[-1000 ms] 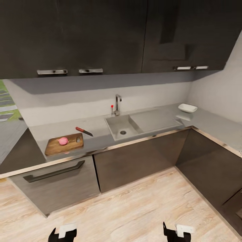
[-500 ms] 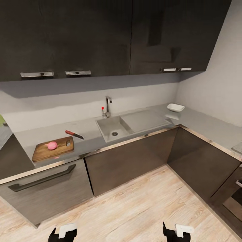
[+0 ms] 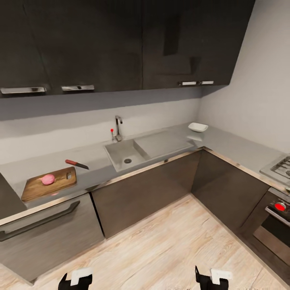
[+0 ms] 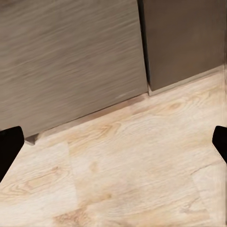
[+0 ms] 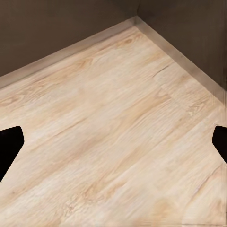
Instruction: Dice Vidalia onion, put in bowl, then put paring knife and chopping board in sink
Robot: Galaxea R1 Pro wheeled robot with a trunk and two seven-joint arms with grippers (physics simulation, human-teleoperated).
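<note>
The Vidalia onion (image 3: 48, 179) sits on the chopping board (image 3: 49, 183), left of the sink (image 3: 123, 152); the paring knife (image 3: 77, 164) lies between. Both hands' fingers are spread wide, holding nothing. Roll closer before reaching for the knife.

pink onion (image 3: 48, 179) on board (image 3: 49, 183), knife (image 3: 77, 164) beside

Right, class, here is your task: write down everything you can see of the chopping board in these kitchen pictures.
The chopping board is a rectangular brown slab with rounded corners, wood by its look, and a small dark slot hole near one end. It lies flat on the grey countertop, near the front edge and off to the left of the sink. The whole pink Vidalia onion rests on it. The paring knife lies on the countertop just behind it, apart from the board.
</note>
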